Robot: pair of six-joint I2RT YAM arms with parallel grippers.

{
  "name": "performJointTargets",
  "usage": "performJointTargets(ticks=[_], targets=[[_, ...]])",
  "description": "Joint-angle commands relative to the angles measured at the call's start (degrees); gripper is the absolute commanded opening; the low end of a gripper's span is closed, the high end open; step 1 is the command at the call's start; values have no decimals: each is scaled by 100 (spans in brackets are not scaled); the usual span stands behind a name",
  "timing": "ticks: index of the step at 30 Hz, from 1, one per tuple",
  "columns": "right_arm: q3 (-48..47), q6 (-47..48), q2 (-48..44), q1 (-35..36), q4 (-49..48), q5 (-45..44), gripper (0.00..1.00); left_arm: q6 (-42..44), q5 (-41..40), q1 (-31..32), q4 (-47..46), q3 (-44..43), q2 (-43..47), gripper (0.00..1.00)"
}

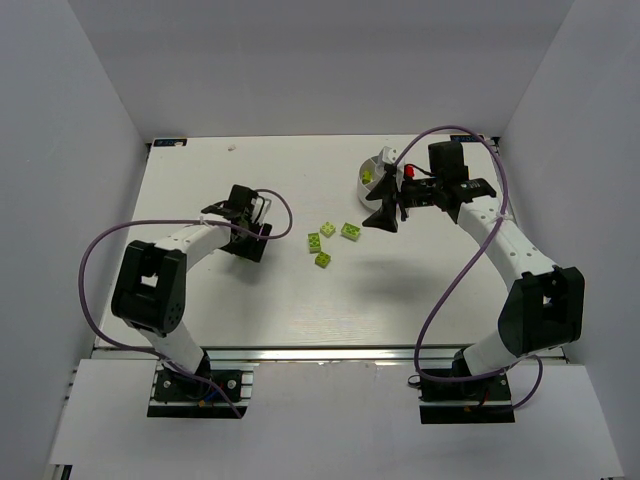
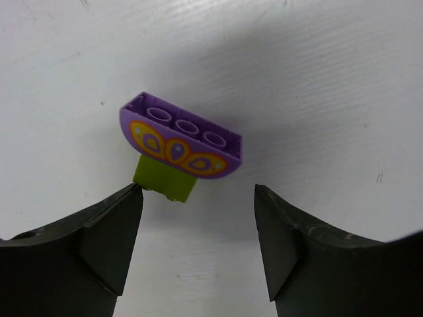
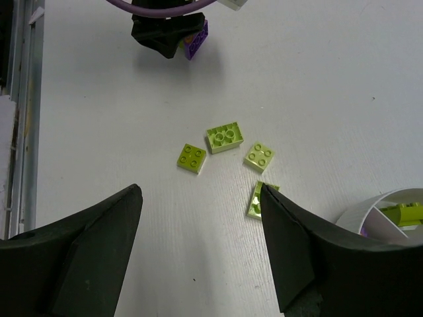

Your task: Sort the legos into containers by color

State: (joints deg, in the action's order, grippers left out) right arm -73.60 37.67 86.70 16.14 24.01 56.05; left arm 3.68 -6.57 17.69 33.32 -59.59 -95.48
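Note:
A purple curved brick with an orange pattern [image 2: 180, 140] sits on a lime green brick [image 2: 164, 179] on the table, just ahead of my open left gripper [image 2: 197, 193]. Its left fingertip [image 2: 132, 193] is at the green brick's corner. In the top view the left gripper [image 1: 245, 212] covers this clump. Several loose lime green bricks [image 1: 328, 229] lie mid-table and also show in the right wrist view [image 3: 225, 137]. My right gripper [image 3: 198, 191] is open and empty above them, and one finger hides part of a brick [image 3: 255, 201]. The white dish [image 1: 372, 168] holds a green brick [image 3: 410, 211].
The dish [image 3: 370, 210] lies at the back right, right beside my right gripper [image 1: 385, 212]. White walls stand around the table on three sides. The left arm's purple cable loops over the table's left part [image 1: 100, 250]. A metal rail runs along the near edge [image 1: 320, 355].

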Motion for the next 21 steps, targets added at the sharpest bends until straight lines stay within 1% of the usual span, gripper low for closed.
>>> performJointTargets(ticks=[1,10,17,21], targets=[[-119,-14,-127,-23,-19,2,77,194,-55,-11,-194,-368,-49,78],[-110,-58,-109,-32,-19,-7,77,229,-257,-12,-291,-237,3,77],[-181,-146,-65,-32,-19,20,78,422,-380,-12,-256,-228,-58,77],[-137,-155,-74,-32,-19,20,78,694,-380,-12,-212,-211,-76,78]])
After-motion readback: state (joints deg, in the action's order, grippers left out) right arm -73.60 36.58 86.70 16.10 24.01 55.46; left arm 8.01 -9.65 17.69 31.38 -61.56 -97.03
